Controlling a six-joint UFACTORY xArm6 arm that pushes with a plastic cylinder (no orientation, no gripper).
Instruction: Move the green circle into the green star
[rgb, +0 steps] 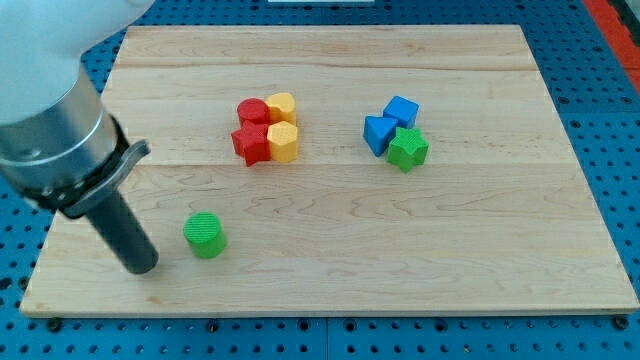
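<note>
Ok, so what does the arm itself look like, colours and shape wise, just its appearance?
The arm comes in from the view's top left as a fat white housing, then a grey metallic cylinder with a dark collar beneath it. From that a straight black rod runs down to my tip, which sits left of the green circle. No cables or markings show.

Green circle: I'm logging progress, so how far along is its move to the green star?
Done: nothing yet. The green circle sits alone near the view's bottom left, far from the green star, which touches the two blue blocks. In hand: my tip stands just left of the circle, apart from it. Left: the whole push rightward and up to the star.
</note>
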